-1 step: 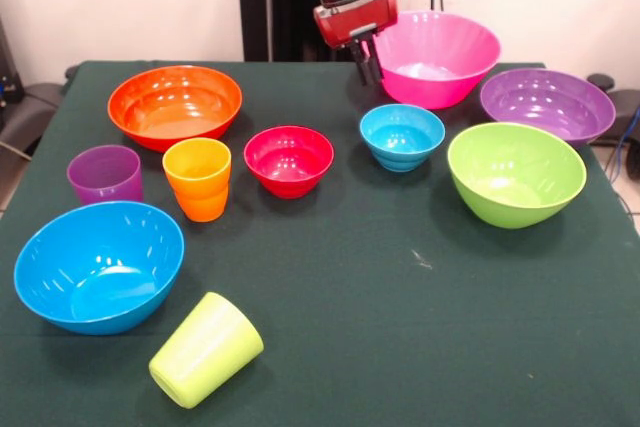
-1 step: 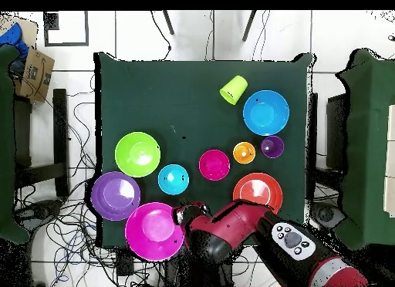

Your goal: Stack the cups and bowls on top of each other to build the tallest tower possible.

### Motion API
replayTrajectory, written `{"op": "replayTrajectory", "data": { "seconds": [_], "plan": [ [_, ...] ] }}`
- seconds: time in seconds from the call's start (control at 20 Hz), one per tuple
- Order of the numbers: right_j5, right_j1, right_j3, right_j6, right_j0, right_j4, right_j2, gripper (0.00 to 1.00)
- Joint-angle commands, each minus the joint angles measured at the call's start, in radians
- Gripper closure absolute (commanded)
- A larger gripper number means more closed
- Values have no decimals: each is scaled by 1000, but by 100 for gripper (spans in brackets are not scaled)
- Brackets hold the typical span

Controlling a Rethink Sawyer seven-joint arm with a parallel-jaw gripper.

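Observation:
My gripper (image 1: 366, 65) hangs open and empty just left of the pink bowl (image 1: 435, 57), low over the table's far edge; from above the gripper (image 2: 183, 214) sits beside the pink bowl (image 2: 154, 231). In a row stand the orange bowl (image 1: 175, 104), small red bowl (image 1: 289, 160), small light blue bowl (image 1: 402, 136), purple bowl (image 1: 547, 104) and lime green bowl (image 1: 516, 173). The purple cup (image 1: 105, 174) and orange cup (image 1: 197, 178) stand upright. The lime green cup (image 1: 206, 349) lies on its side near the big blue bowl (image 1: 99, 265). No tower shows; each piece stands apart.
The dark green cloth table (image 1: 400, 327) has bare room at its near middle and right. Cables and chair legs (image 2: 46, 145) ring the table on the floor. The red arm (image 2: 247, 222) reaches in beside the orange bowl (image 2: 257, 193).

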Motion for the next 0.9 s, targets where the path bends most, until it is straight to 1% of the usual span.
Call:
{"op": "replayTrajectory", "data": {
  "seconds": [0.05,0.25,0.35,0.4,0.6,0.9],
  "plan": [
    [158,51,-59,-116,4,-30,101,100],
    [168,47,-56,-119,4,-34,106,100],
    [218,55,-50,-166,-14,-22,140,100],
    [213,48,-45,-158,-13,-20,140,100],
    [250,39,-36,-172,-30,-6,167,100],
    [274,43,-30,-165,-52,-4,194,100]
  ]
}}
